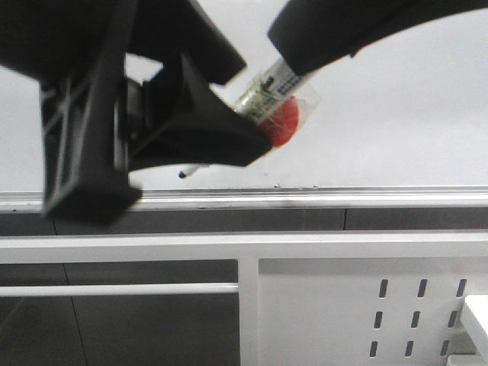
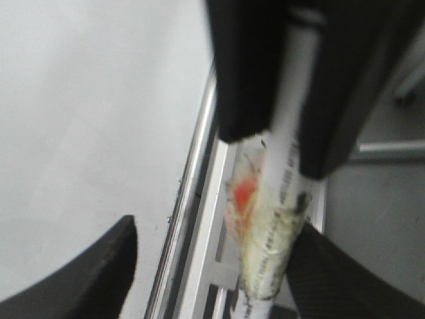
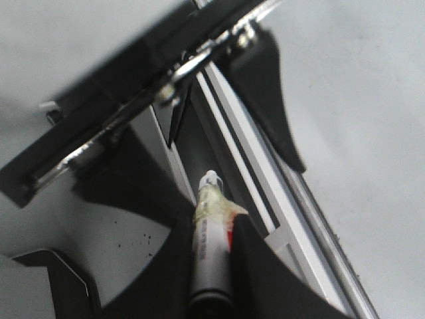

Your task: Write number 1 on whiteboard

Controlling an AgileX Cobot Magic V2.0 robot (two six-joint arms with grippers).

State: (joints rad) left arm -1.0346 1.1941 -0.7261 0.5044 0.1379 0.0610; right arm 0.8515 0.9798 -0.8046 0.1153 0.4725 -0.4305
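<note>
The whiteboard (image 1: 396, 114) fills the back, with its silver rail (image 1: 305, 197) along the lower edge. No black stroke of the number 1 shows on it. My right gripper (image 1: 299, 62) is shut on the white marker (image 1: 263, 90), which has a red disc (image 1: 284, 122) taped on and slants down left. Its dark tip (image 1: 183, 174) peeks out below my left gripper (image 1: 164, 145), close to the board. The left gripper is open around the marker (image 2: 279, 199), which lies beside one of its fingers (image 2: 345, 279). The right wrist view shows the marker (image 3: 209, 246) clamped between the jaws.
The white perforated metal frame (image 1: 366, 305) stands below the rail, with a dark panel (image 1: 152, 320) beside it. The left gripper's body (image 3: 166, 86) crosses in front of the board (image 3: 358, 100) in the right wrist view.
</note>
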